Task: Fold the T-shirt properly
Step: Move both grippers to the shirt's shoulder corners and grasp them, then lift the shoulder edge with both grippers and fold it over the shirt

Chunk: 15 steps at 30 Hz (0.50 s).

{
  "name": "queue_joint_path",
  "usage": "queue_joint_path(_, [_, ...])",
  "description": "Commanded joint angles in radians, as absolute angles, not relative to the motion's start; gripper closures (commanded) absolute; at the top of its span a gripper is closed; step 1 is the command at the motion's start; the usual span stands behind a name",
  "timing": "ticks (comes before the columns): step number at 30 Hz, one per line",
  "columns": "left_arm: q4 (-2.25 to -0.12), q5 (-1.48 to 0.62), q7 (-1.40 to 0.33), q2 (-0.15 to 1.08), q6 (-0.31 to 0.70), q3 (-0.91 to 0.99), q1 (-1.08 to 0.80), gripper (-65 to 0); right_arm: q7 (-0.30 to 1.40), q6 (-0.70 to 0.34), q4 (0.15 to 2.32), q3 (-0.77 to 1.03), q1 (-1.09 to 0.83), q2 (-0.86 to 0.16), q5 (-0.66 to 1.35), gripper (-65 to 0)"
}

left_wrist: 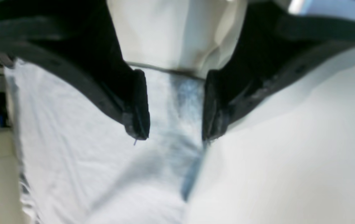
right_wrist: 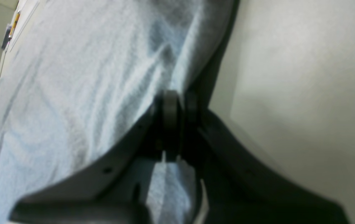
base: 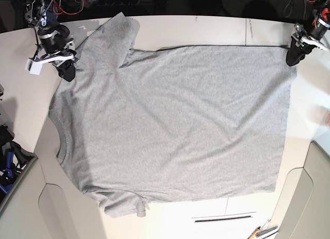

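The T-shirt (base: 175,125) lay spread across the middle of the pale worktop (base: 170,25), its plain grey side uppermost and no lettering visible. The base view alone took in the whole garment: a sleeve reached out at the far left, and the near-left edge was crumpled. It also showed both arms at the far corners, but the tips there were too small to read well. The left wrist view settled one of them: the left end effector (left_wrist: 175,105) had its fingers spread, with grey cloth visible between them, blurred, and the shirt's border running close to one finger. At the far left, the right end effector (right_wrist: 180,124) was pressed together on the shirt's edge, pinching it, as its own wrist view showed. That close view also revealed soft ridges in the cloth beside the fingers, fainter from above.
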State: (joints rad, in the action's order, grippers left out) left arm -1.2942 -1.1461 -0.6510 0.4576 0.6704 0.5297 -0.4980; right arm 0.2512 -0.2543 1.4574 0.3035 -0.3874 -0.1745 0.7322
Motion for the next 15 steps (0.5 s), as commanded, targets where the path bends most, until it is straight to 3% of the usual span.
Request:
queue_joint_path(1, [-1.291,-1.084,-0.727,0.462,0.640,0.519,-0.513,-32.1,0.274,-0.241,1.462,0.303,-0.391,-0.182,0.721,0.0])
queue_joint_path(6, [-1.291,-1.084,-0.726,0.463,0.641,0.526,-0.513,-29.7,0.274,-0.241,1.462,0.303,-0.391,-0.182,0.721,0.0])
queue_joint_path(10, [-1.293,-1.084,-0.727,0.463,0.641,0.528,-0.513,0.0,0.309,-0.251,1.468,0.308,-0.392,-0.183,0.721,0.0])
queue_joint_path(15, [-1.305,-1.089,-0.750,0.463,0.698,0.593,-0.520,0.0,0.364,-0.296,1.521,0.345,-0.436,-0.186,0.722,0.0])
